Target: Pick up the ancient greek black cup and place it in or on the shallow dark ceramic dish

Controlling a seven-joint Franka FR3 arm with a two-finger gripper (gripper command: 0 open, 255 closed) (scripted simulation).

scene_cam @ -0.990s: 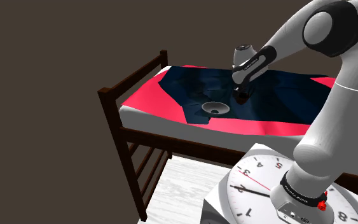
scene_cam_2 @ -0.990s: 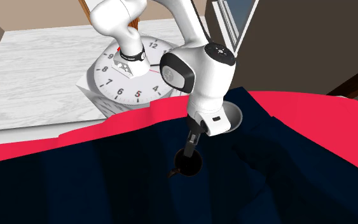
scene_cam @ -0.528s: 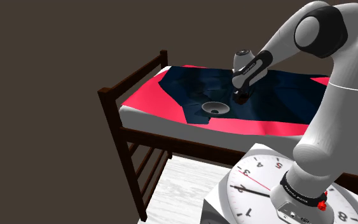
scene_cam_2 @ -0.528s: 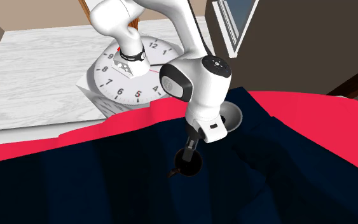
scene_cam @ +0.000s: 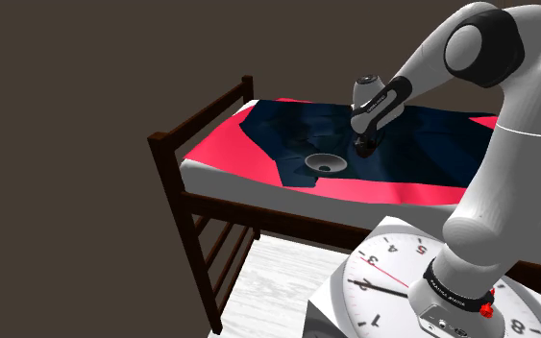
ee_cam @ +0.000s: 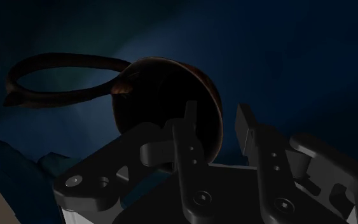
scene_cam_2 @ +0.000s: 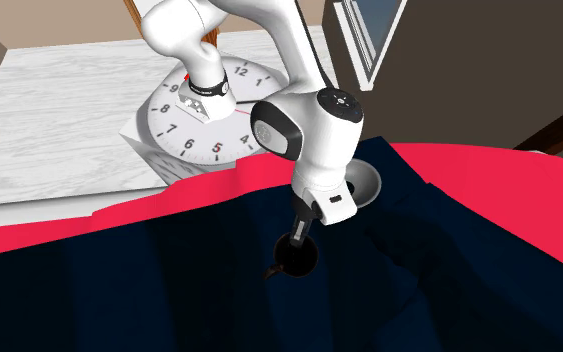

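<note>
Black cup (ee_cam: 165, 95) | gripper (ee_cam: 215, 124) low over it, arm no longer shifts | fingers (ee_cam: 185, 143) spread astride its rim, not pinching | ready to close; dish (scene_cam: 324, 161) near, shoulder view's left

The arm's elbow (scene_cam: 479, 43) has edged slightly toward the shoulder view's left. In the second exterior view its white wrist (scene_cam_2: 314, 130) has slid left and down, showing more of the pale dish (scene_cam_2: 369, 184).
</note>
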